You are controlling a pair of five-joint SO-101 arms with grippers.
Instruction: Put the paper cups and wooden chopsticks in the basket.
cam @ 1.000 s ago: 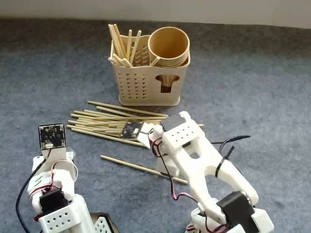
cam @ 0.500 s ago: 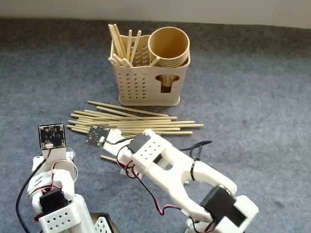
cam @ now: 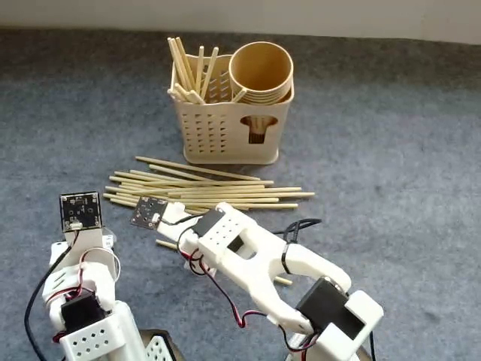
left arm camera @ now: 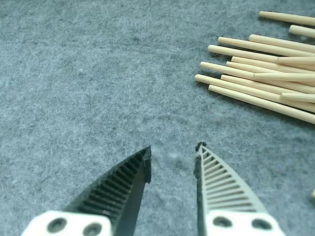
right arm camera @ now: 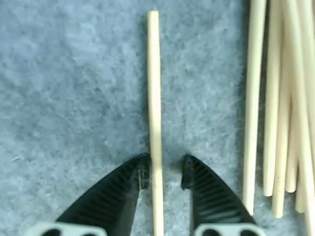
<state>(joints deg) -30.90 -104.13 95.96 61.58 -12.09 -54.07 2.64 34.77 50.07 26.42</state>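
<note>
1. Basket [cam: 225, 124]: stands upright in the upper centre of the high view, on grey carpet [cam: 406, 158].
2. Paper cups [cam: 261, 71]: a nested stack sits in the right-hand compartment of the basket, mouth up.
3. Standing chopsticks [cam: 192, 71]: several lean at a tilt in the left-hand compartment, with their ends sticking out above the rim.
4. Loose pile [cam: 210, 192]: many chopsticks lie roughly horizontal across the middle of the frame, just below the basket and not touching it.
5. Single chopstick [cam: 165, 244]: lies apart from the pile, below it, slanting toward the lower right. Most of its length is hidden under the right arm [cam: 248, 252].
6. Right arm: runs from the lower right corner up to centre left.
7. Right gripper [right arm camera: 163, 164]: jaws apart, down at the carpet. They straddle the single chopstick [right arm camera: 154, 88], one tip on each side, and are not clamped on it. The loose pile [right arm camera: 280, 98] lies near, alongside.
8. Left arm [cam: 79, 282]: in the lower left corner.
9. Left gripper [left arm camera: 173, 152]: jaws apart, nothing between them, over bare carpet. The ends of the loose pile [left arm camera: 256, 78] are near but not touching it.
</note>
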